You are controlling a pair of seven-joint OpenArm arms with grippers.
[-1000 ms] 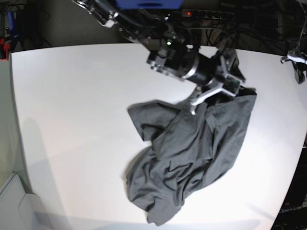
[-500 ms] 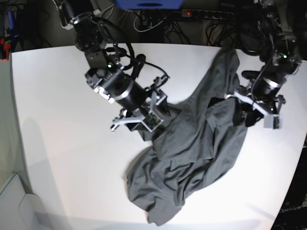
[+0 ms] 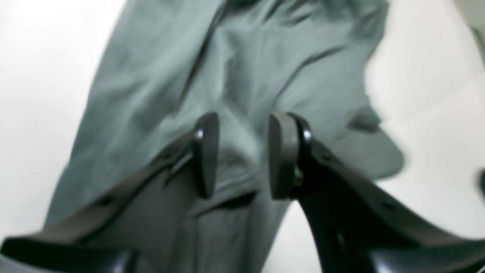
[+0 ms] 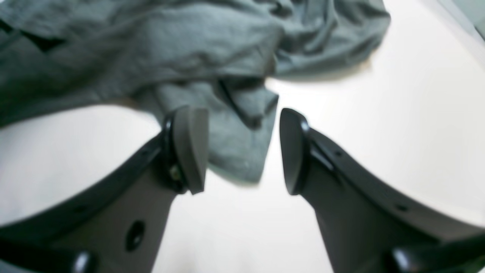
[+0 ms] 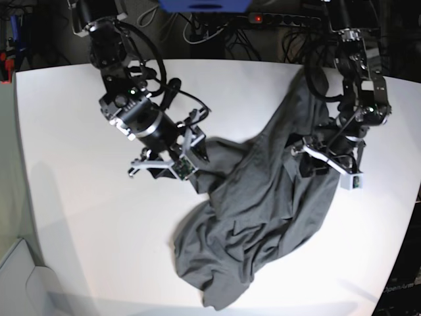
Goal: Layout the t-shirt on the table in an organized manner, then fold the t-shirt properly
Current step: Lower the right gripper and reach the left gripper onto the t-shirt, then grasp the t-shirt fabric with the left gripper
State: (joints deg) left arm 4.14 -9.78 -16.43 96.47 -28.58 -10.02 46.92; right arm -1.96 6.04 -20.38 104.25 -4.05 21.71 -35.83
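The dark grey t-shirt [image 5: 263,217] lies crumpled on the white table [image 5: 79,118], stretched from the back right toward the front middle. My right gripper [image 5: 161,170] is open at the shirt's left edge. In the right wrist view [image 4: 240,149] a folded corner of the t-shirt [image 4: 242,151] lies on the table, well below its fingers. My left gripper [image 5: 325,166] is open over the shirt's right side. In the left wrist view [image 3: 242,155] wrinkled t-shirt cloth [image 3: 235,76] fills the space between and beyond its fingers.
A power strip [image 5: 276,18] with a red light and tangled cables lie behind the table's back edge. The table's curved edge runs along the left and front. A pale box corner [image 5: 16,283] sits off the table at the front left.
My right gripper has shifted left and down along the shirt's left edge. My left gripper has moved left and further over the shirt's right side. The shirt looks unmoved since half a second ago.
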